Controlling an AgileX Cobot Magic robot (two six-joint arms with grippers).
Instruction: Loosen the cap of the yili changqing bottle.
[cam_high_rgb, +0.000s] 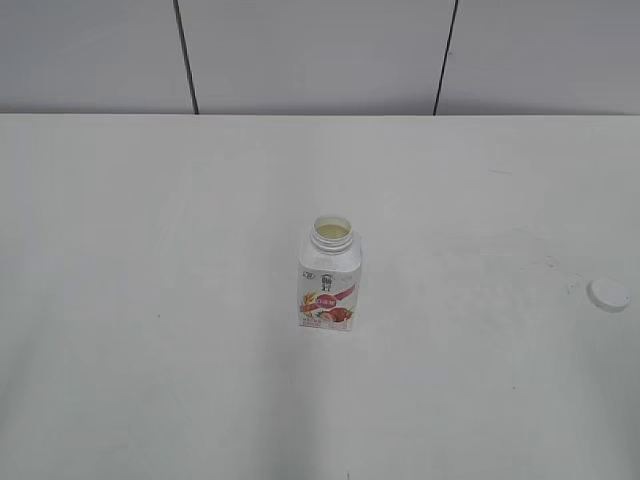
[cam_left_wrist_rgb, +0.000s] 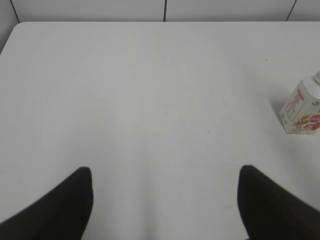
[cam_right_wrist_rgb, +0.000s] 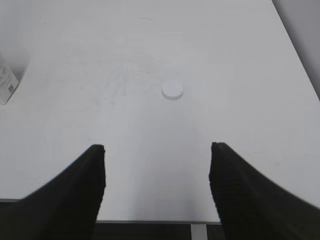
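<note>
- Exterior view: we see the yili changqing bottle (cam_high_rgb: 329, 276) standing upright on the white table (cam_high_rgb: 150, 300), its wide neck uncovered and pale liquid showing inside. The cap (cam_high_rgb: 608, 294) lies flat well to the right of the bottle, apart from it. Neither arm appears here. We judge the cap is already off, so nothing remains but to keep both arms away from the bottle and avoid tipping it.
- Left wrist view: our left gripper (cam_left_wrist_rgb: 165, 205) hangs with its dark fingers (cam_left_wrist_rgb: 60, 205) spread wide, grasping nothing. The bottle sits far to the right of the gripper, cut by the frame edge, its squat white body carrying a red-pink fruit label.
- Right wrist view: our right gripper (cam_right_wrist_rgb: 157, 190) is likewise released, jaws parted and bare. The cap (cam_right_wrist_rgb: 172, 90), small, round, flat-topped and white, rests ahead of the gripper; a sliver of the bottle shows at the far left.
</note>
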